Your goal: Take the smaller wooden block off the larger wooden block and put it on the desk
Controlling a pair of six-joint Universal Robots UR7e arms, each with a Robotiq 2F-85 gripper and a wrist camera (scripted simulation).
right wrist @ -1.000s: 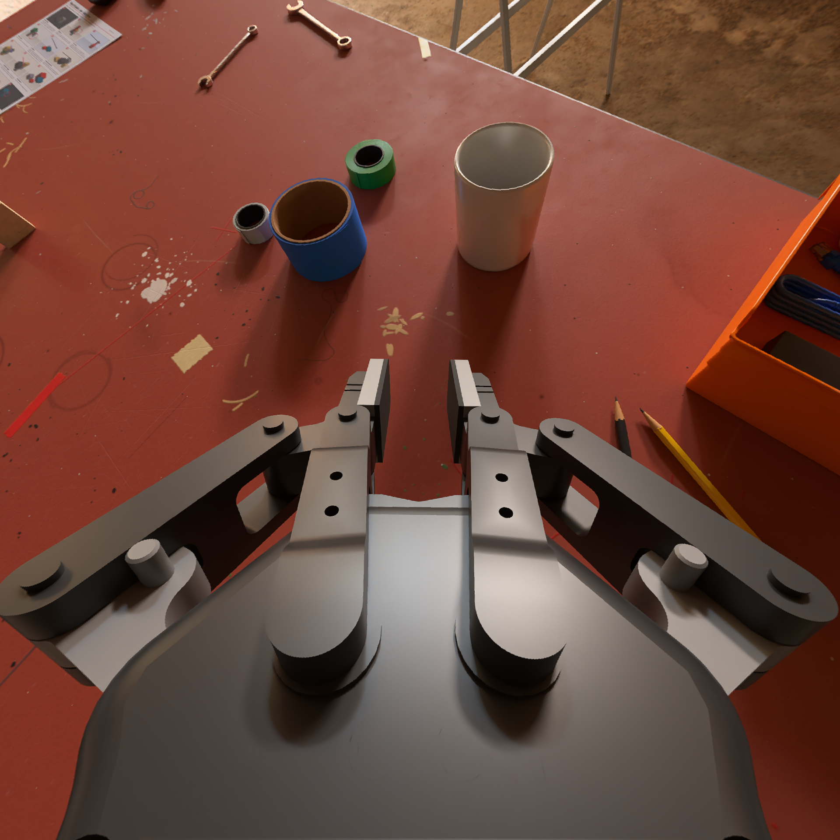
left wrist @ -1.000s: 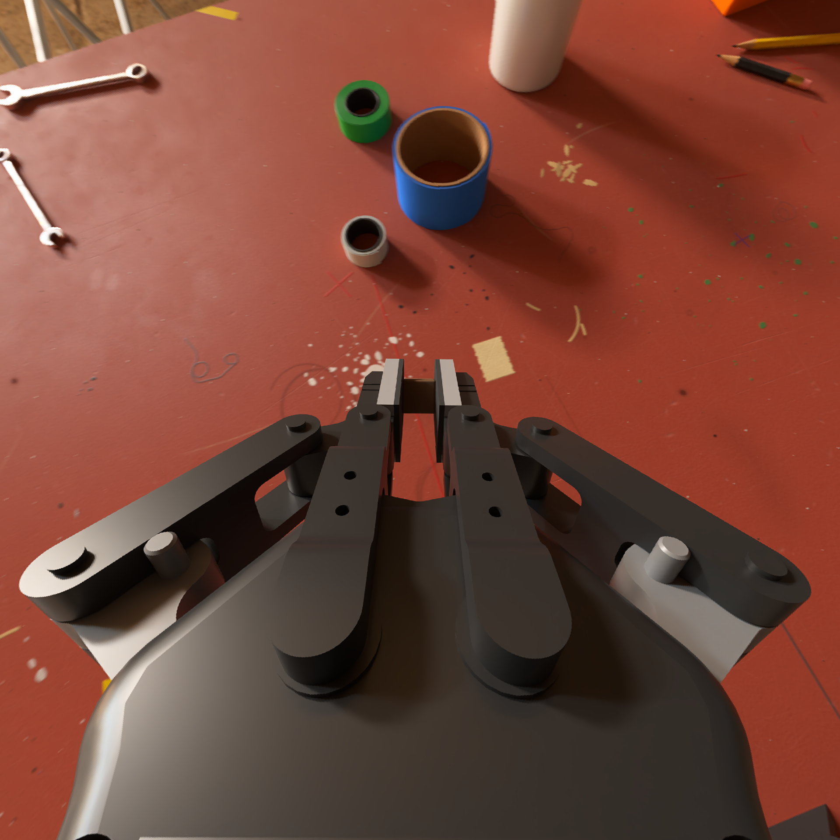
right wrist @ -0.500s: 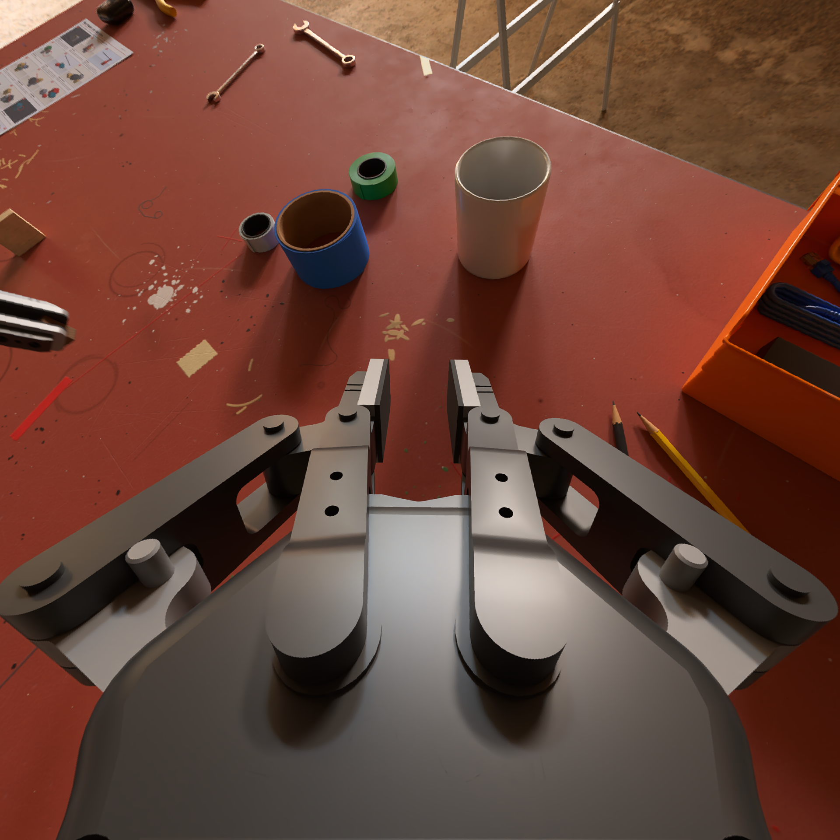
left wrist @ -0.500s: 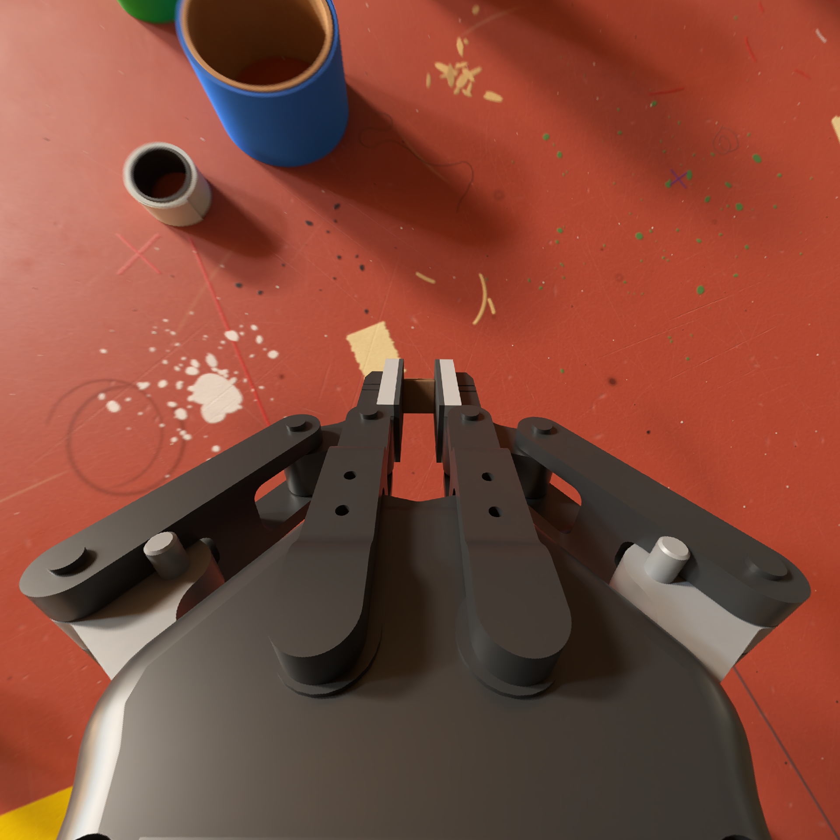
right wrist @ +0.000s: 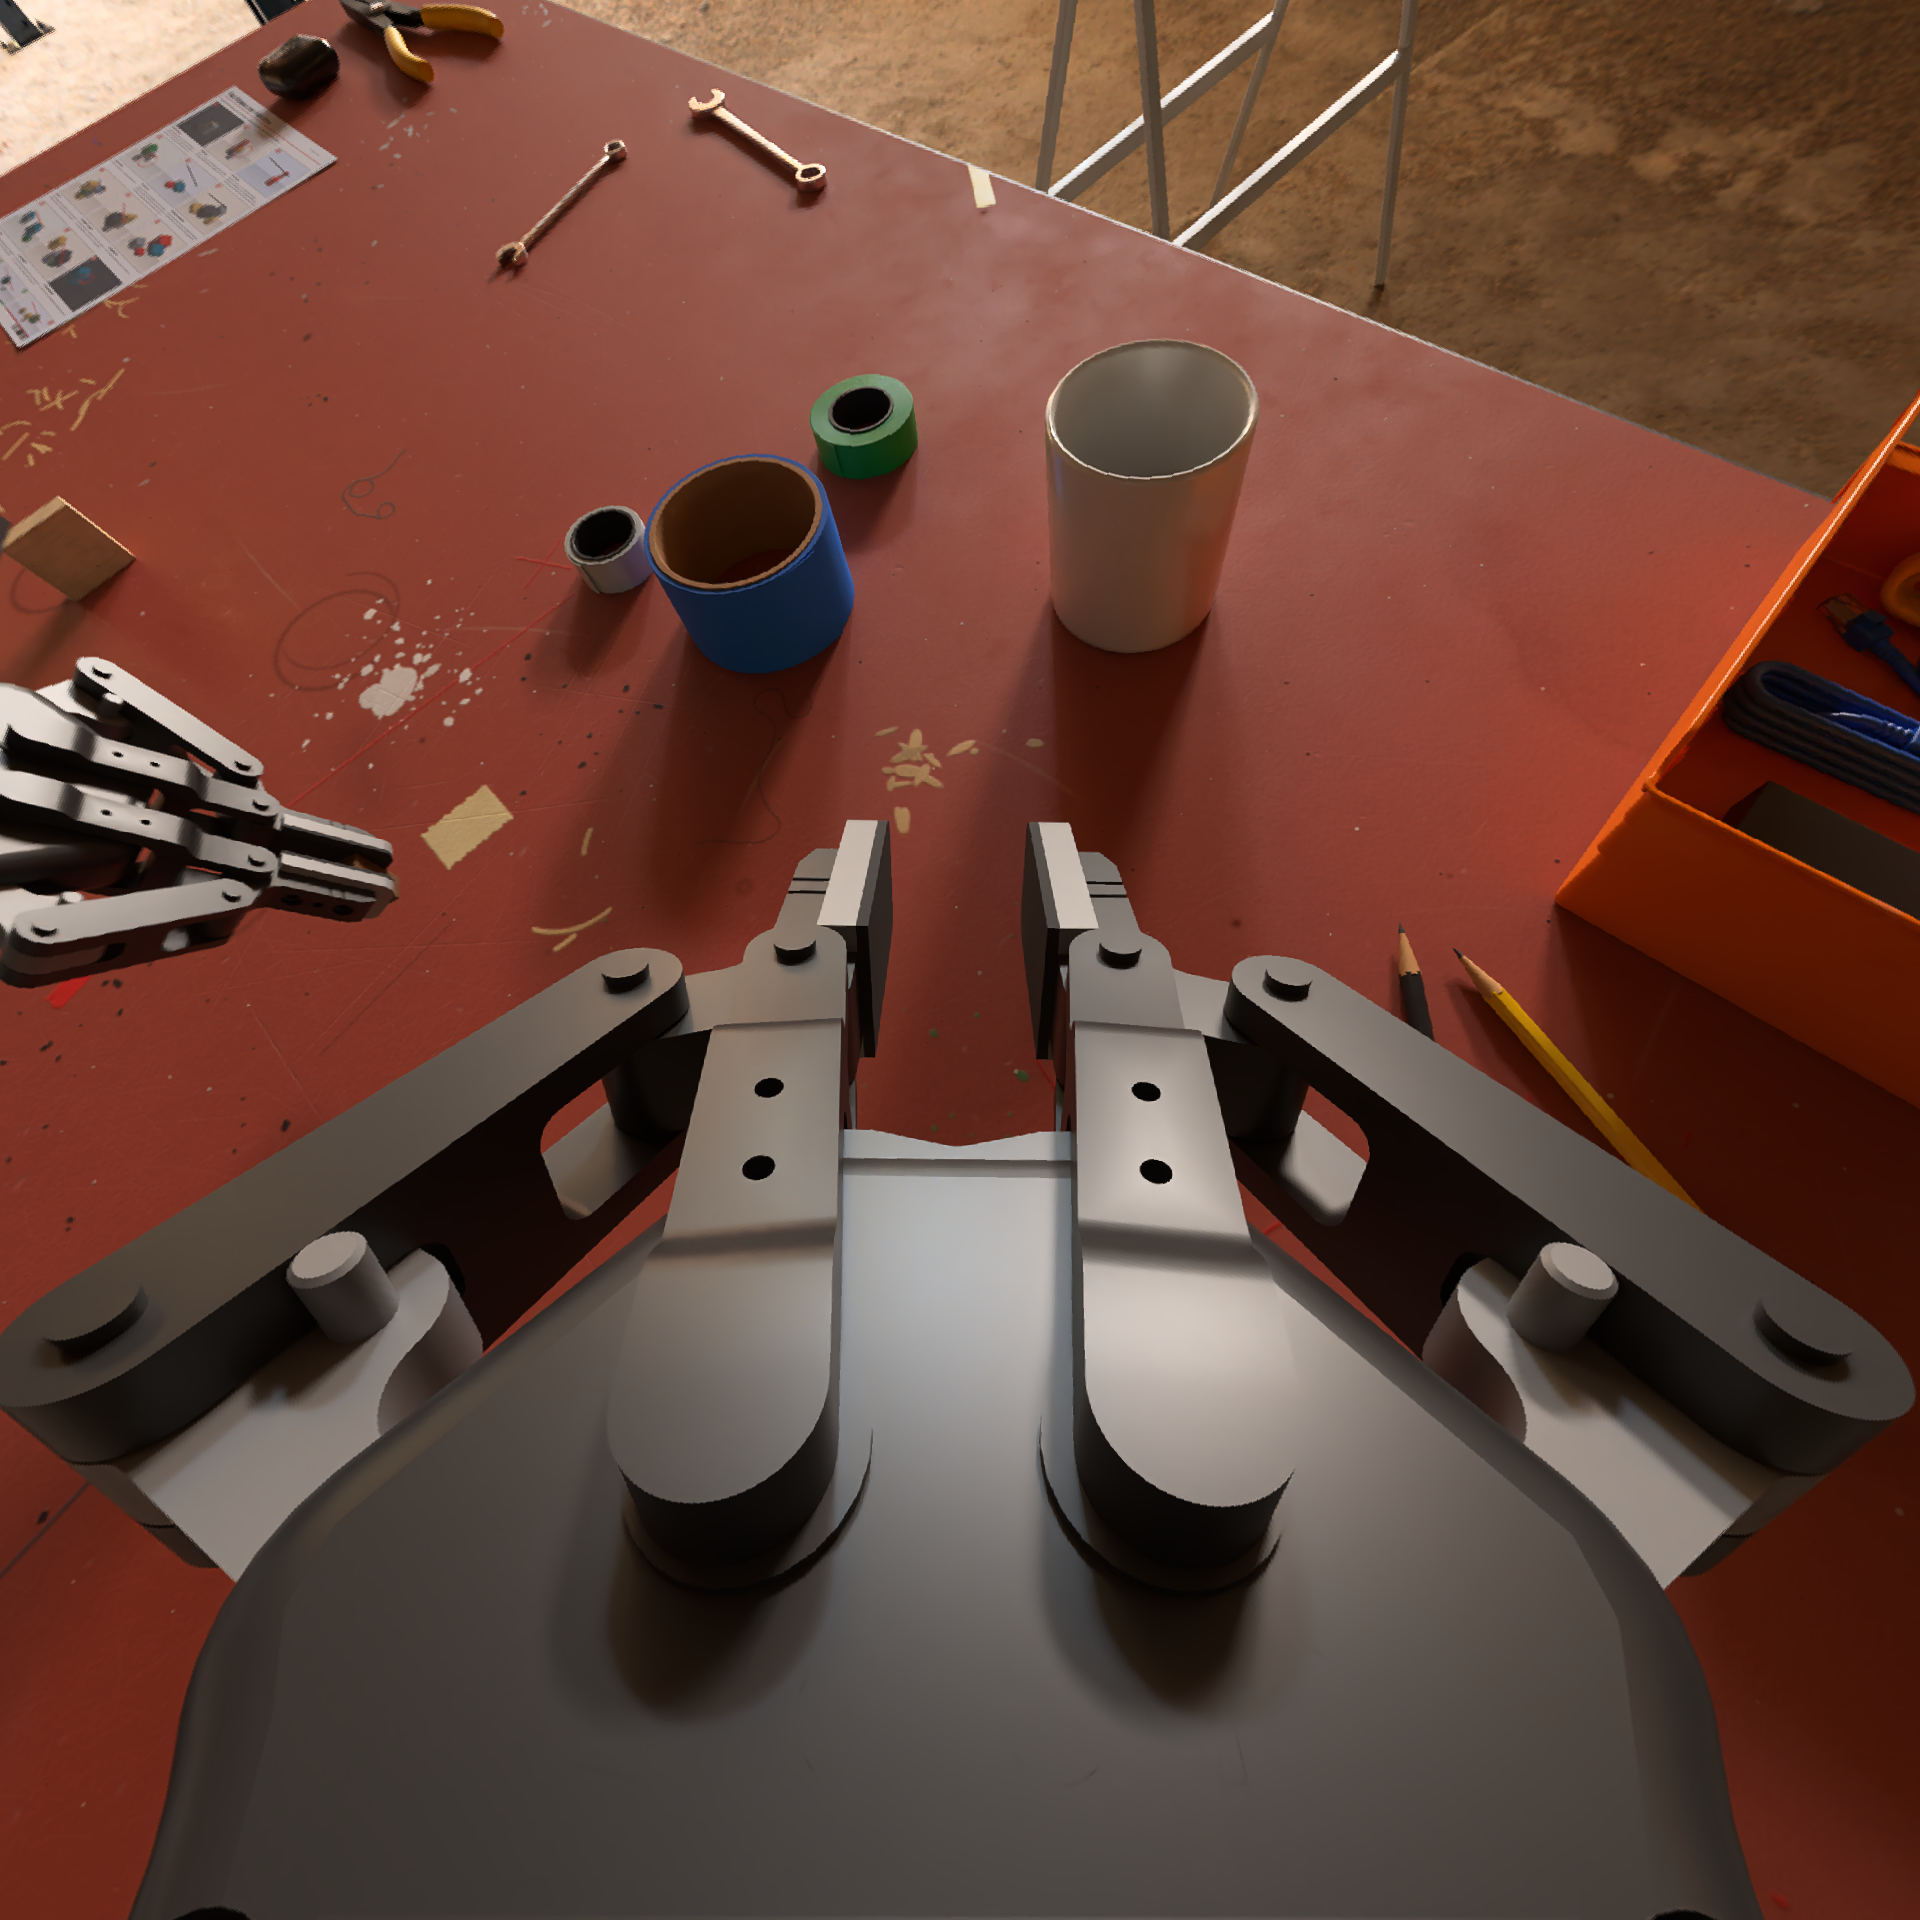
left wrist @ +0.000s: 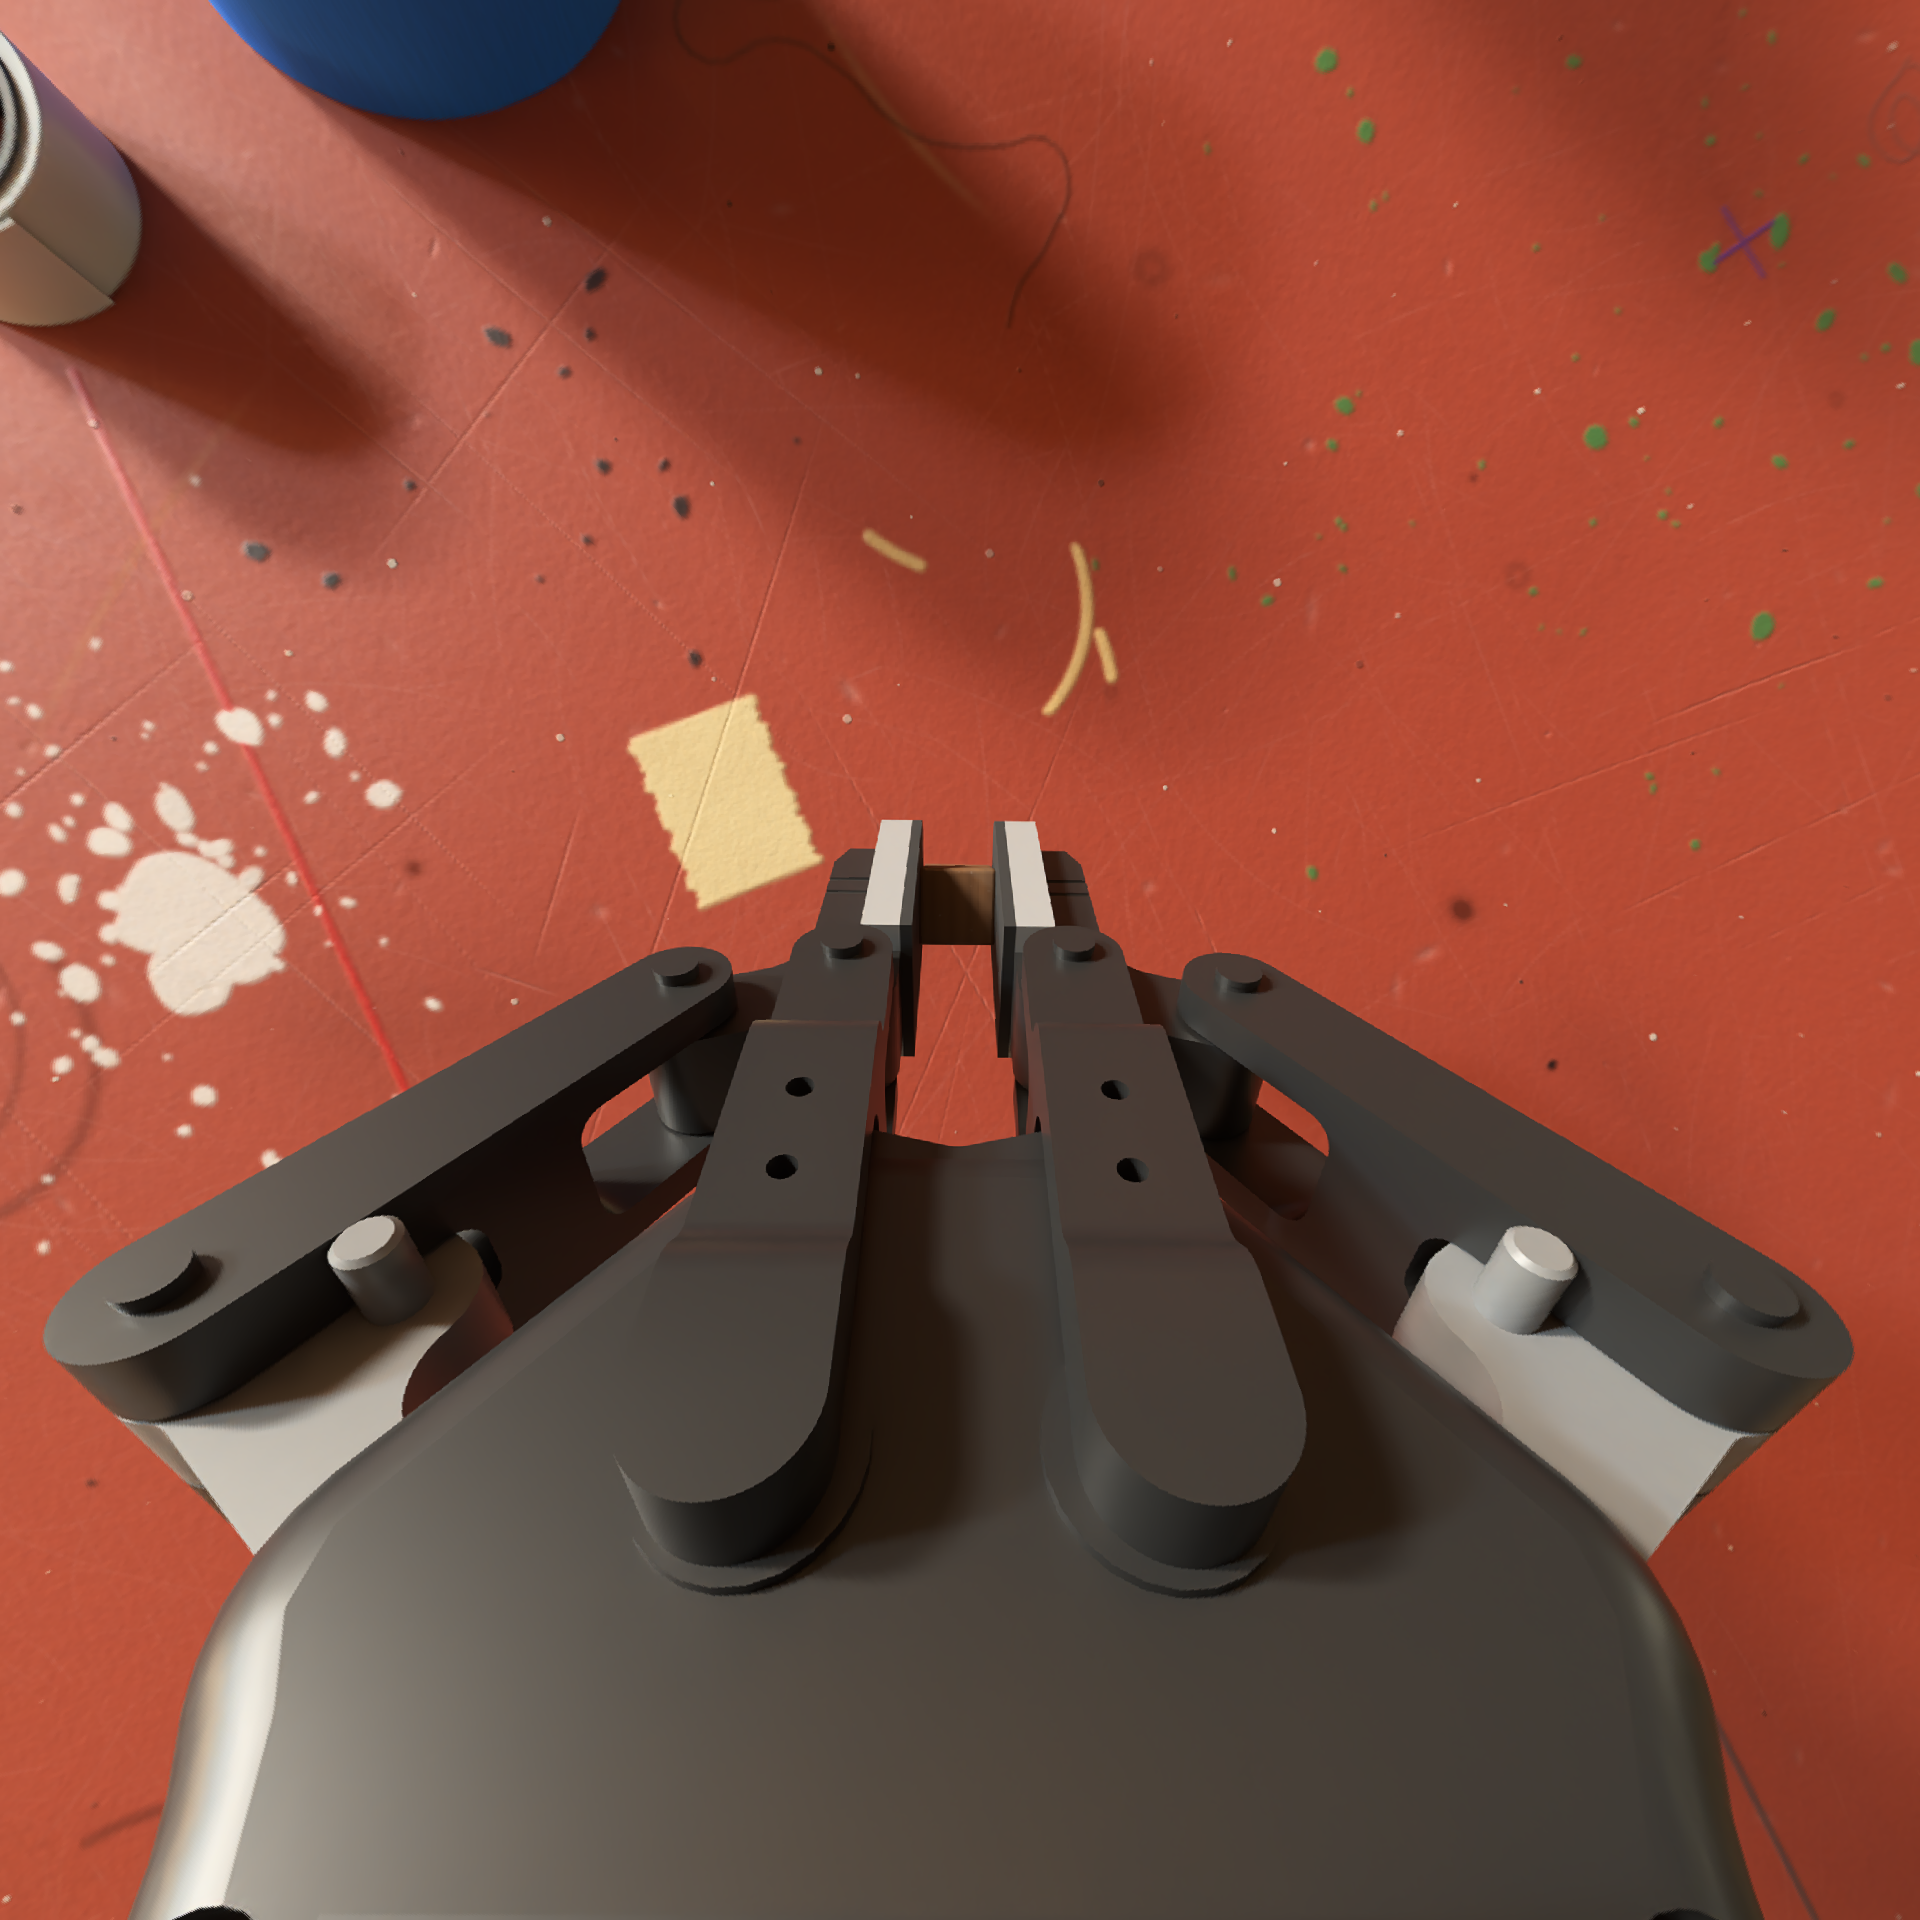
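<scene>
My left gripper point(left wrist: 957, 873) is shut on the smaller wooden block point(left wrist: 956, 906), a brown piece that shows only as a sliver between the pads. It hangs low over the red desk point(left wrist: 1351, 831), beside a tan patch of tape point(left wrist: 727, 800). In the right wrist view the left gripper point(right wrist: 353, 871) reaches in from the left; the block does not show there. The larger wooden block point(right wrist: 68, 545) lies alone at the far left. My right gripper point(right wrist: 956, 883) is open and empty above the desk.
A blue tape roll point(right wrist: 748, 566), a small grey roll point(right wrist: 608, 549), a green roll point(right wrist: 862, 424) and a white cup point(right wrist: 1143, 499) stand beyond the grippers. An orange box point(right wrist: 1766, 831) and two pencils point(right wrist: 1558, 1070) are at the right. Wrenches point(right wrist: 561, 203) lie far back.
My left gripper has carried the small block to the right and lower toward the desk, coming into the right wrist view from the left. My right gripper has stayed open.
</scene>
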